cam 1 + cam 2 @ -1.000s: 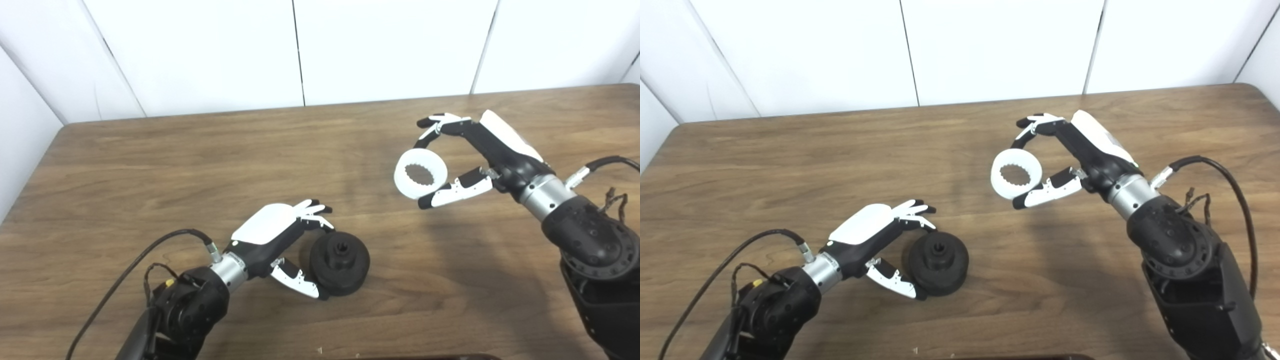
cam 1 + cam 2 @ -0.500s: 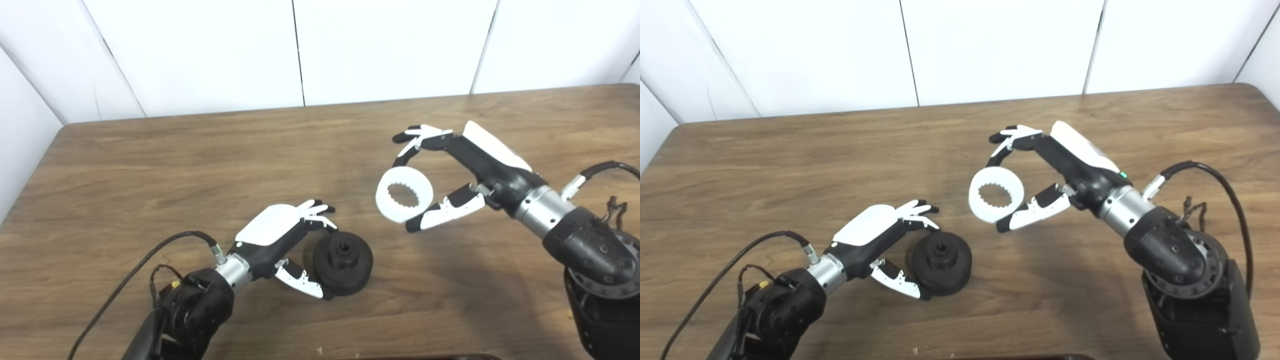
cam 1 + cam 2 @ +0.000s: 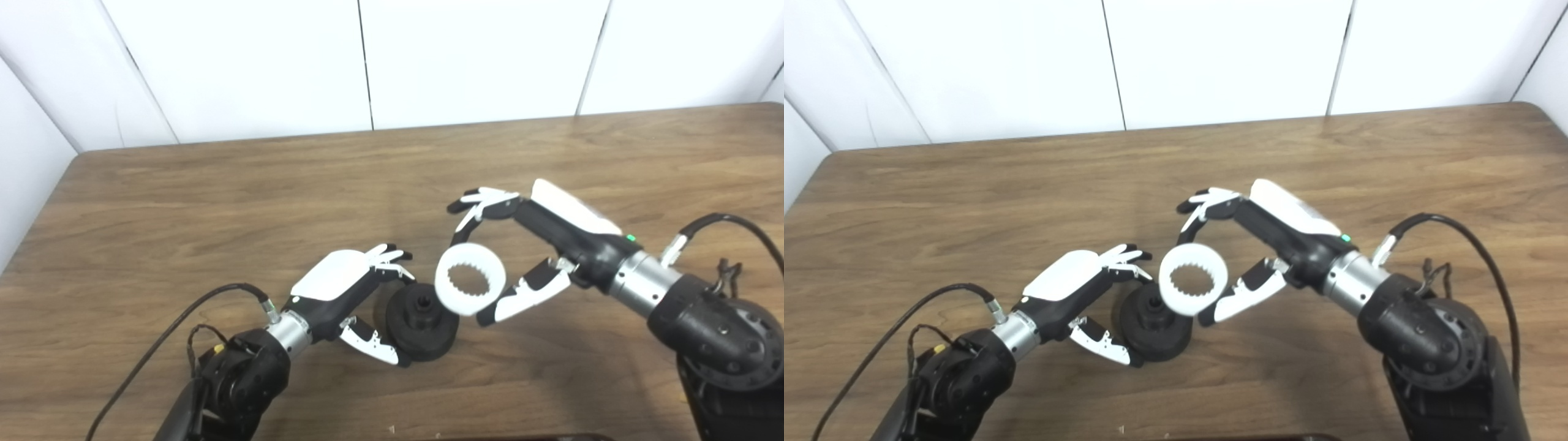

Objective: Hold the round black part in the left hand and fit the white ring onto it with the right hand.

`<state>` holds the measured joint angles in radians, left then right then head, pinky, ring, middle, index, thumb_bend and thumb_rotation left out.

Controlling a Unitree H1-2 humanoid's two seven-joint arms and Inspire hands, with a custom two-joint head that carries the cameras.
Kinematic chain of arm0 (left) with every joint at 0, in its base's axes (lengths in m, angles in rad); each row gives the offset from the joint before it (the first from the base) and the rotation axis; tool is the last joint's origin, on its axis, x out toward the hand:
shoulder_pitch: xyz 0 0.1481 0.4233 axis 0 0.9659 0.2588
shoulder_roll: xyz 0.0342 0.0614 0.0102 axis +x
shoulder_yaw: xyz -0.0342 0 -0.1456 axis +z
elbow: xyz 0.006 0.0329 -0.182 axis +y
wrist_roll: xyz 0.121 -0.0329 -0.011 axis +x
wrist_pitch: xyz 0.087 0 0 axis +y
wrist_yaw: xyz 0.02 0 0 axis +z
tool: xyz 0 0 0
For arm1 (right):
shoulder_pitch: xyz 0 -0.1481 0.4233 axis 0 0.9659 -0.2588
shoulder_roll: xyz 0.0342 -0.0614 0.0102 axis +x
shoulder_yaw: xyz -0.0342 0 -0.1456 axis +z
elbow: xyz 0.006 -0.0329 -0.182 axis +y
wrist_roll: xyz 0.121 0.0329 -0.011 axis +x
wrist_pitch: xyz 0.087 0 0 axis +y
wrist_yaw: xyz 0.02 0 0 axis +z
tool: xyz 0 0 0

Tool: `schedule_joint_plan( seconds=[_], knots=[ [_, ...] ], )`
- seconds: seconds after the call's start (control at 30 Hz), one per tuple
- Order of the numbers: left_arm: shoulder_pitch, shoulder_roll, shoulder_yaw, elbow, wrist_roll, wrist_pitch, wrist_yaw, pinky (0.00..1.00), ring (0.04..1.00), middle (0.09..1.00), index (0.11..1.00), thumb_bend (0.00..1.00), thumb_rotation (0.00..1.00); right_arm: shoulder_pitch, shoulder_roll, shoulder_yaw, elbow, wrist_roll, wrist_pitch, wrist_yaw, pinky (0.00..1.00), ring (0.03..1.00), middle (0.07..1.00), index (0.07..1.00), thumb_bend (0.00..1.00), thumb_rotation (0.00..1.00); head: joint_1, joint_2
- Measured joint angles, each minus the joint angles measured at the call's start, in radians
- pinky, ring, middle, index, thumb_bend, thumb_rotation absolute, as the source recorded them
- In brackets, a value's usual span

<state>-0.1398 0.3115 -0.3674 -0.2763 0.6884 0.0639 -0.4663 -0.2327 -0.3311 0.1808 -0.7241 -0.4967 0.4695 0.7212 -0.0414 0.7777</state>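
Left eye view showed the task about half done. Nearest, the left hand [image 3: 343,294] cupped the black part [image 3: 422,321], fingers above and thumb below its rim; the part seemed to rest on the table [image 3: 184,202] rather than be lifted. It was matt, dark and round, stepped like a hub, with a small socket in its centre. Just beyond and to the right, the white ring [image 3: 470,286] hung above the part's right edge, overlapping it in view but not yet seated. It was smooth, thick-walled plastic with a toothed inner bore. The right hand [image 3: 539,245] was clamped on it, fingers over the top and thumb under. Aligning and pressing the ring down remained.
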Motion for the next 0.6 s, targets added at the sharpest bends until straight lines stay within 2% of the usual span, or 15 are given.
schedule_joint_plan(
  seconds=[0.33,0.6],
  knots=[
    [0.001,-0.003,-0.006,0.010,0.000,-0.003,0.022,0.87,0.984,0.943,0.673,0.84,0.34,0.002,0.033,0.081,0.037,-0.027,0.000,-0.024,0.90,0.953,0.856,0.490,0.52,0.16,0.006,-0.002],
    [0.003,-0.004,-0.007,0.010,0.000,-0.003,0.030,0.86,0.979,0.940,0.674,0.84,0.34,0.005,0.039,0.106,0.073,-0.037,-0.002,-0.051,0.92,0.963,0.860,0.490,0.52,0.16,0.008,-0.002]
  ],
)
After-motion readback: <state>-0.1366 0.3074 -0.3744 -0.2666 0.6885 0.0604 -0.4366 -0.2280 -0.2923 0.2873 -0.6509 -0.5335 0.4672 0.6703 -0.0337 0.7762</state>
